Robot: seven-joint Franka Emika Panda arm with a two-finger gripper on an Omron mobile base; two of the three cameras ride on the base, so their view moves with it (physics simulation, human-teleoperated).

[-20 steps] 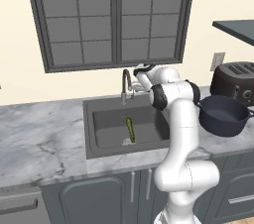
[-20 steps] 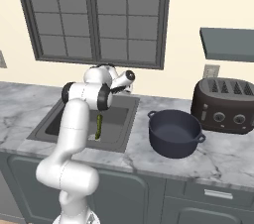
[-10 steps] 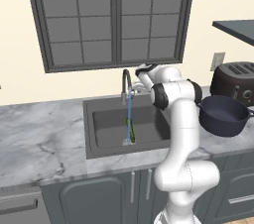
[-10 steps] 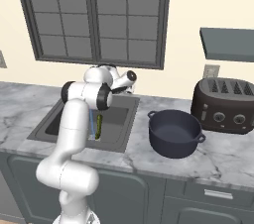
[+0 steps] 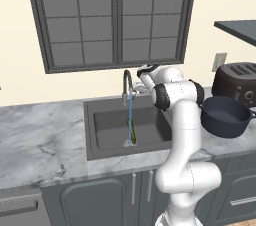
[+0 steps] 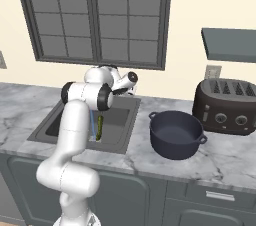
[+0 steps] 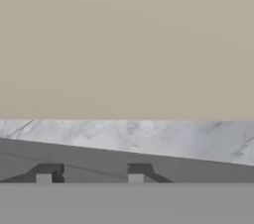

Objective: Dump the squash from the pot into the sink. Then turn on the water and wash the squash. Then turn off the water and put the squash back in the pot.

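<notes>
Water (image 5: 130, 117) now streams onto slim green squash (image 5: 133, 135) in grey sink (image 5: 107, 130); fingers (image 7: 92, 173) apart, empty.

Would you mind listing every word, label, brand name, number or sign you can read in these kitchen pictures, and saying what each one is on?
There is no readable text in any view.
The toaster has round knobs on its front but no legible marking or brand.
The pot, the sink and its faucet are plain.
The wall plate above the toaster carries no lettering.
</notes>
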